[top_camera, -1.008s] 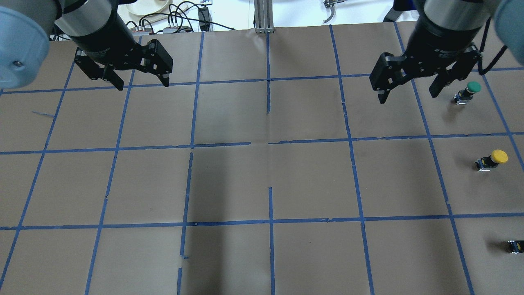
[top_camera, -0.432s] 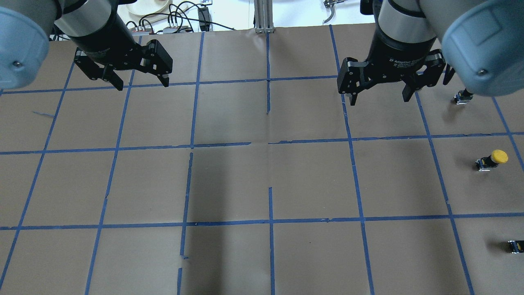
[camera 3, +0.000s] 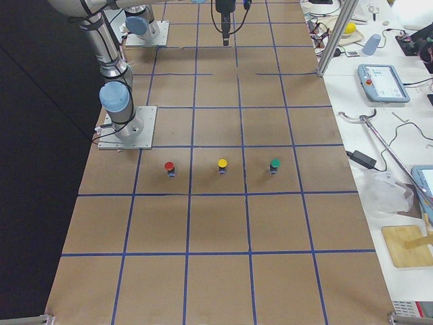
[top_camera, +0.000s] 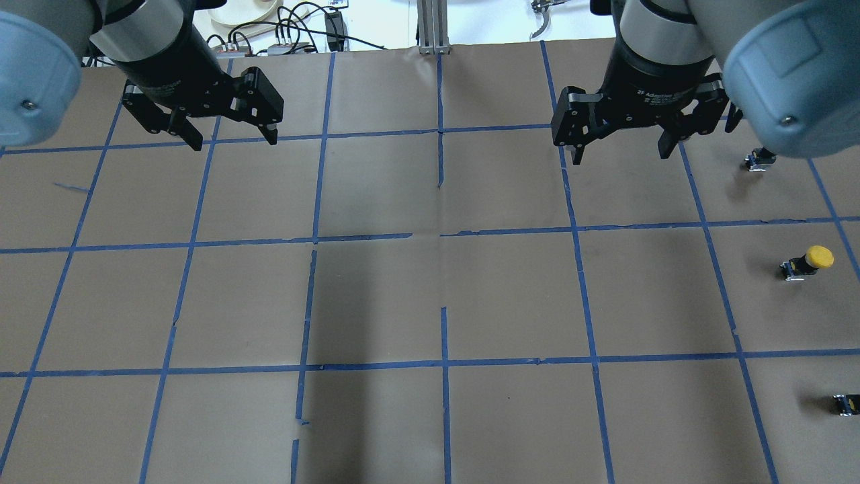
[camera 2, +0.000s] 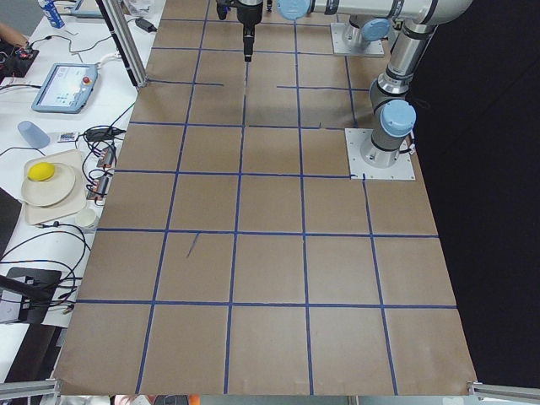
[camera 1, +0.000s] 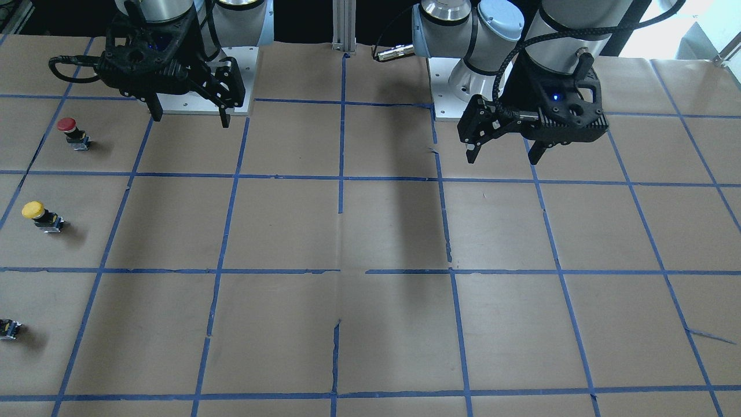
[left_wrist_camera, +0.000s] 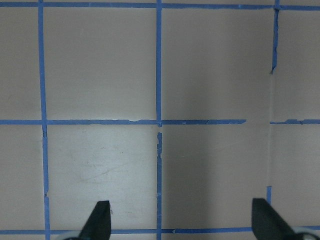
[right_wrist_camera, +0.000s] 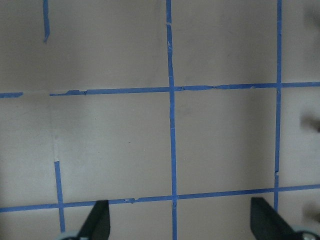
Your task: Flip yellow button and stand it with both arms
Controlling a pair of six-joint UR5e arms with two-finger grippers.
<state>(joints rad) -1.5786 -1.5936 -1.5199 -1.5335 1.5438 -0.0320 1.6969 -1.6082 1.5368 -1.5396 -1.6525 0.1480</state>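
The yellow button (top_camera: 809,261) sits on the brown paper table at the far right, and appears to stand cap up. It also shows in the front-facing view (camera 1: 39,215) and the right exterior view (camera 3: 222,165). My right gripper (top_camera: 621,156) hangs open and empty above the table, well to the left of and beyond the button; it also shows in the front-facing view (camera 1: 190,119). My left gripper (top_camera: 234,140) hangs open and empty at the far left, and is on the right in the front-facing view (camera 1: 502,157). Both wrist views show only taped paper between open fingertips.
A red button (camera 3: 169,166) and a green button (camera 3: 275,164) flank the yellow one in a row. The green one's body (top_camera: 759,160) shows below my right arm's joint. An aluminium post (top_camera: 430,27) stands at the table's far edge. Side tables hold tablets and cables.
My right gripper has swung left, away from the green button, and turned. Its arm joint now covers the green cap. The left arm and the yellow button have not moved.
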